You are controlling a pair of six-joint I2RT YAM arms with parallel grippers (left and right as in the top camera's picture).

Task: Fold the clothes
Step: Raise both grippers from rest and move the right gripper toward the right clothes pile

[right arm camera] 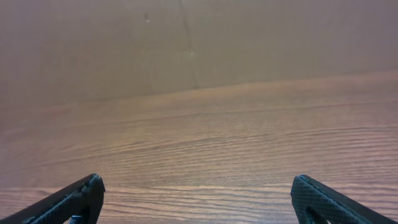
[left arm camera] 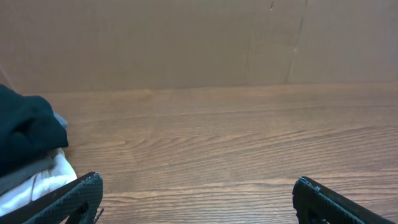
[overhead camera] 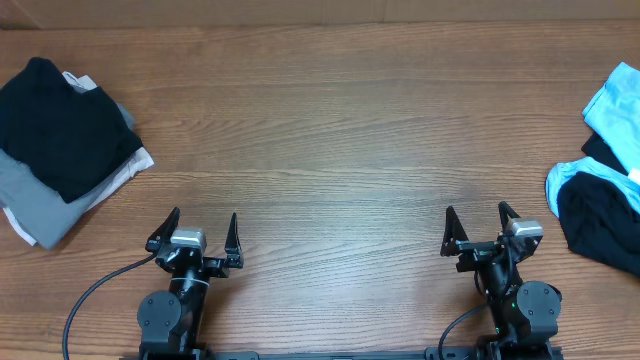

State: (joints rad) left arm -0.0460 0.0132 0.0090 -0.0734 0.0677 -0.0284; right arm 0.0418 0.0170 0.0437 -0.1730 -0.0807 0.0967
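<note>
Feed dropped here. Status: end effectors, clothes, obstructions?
Left end effector open, empty; right end effector open, empty. Black, grey and white clothes stacked at left edge; light blue and black clothes heaped at right edge. Nothing between.

Stacked clothes [overhead camera: 60, 150] at table [overhead camera: 330, 130] left, loose clothes [overhead camera: 605, 195] at right

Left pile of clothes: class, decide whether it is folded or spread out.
Folded, roughly: the black garment sits stacked on grey garment and white garment, compact.

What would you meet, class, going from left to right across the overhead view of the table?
Stack of black, grey and white clothes → left gripper, open → right gripper, open → heap of light blue and black clothes.
</note>
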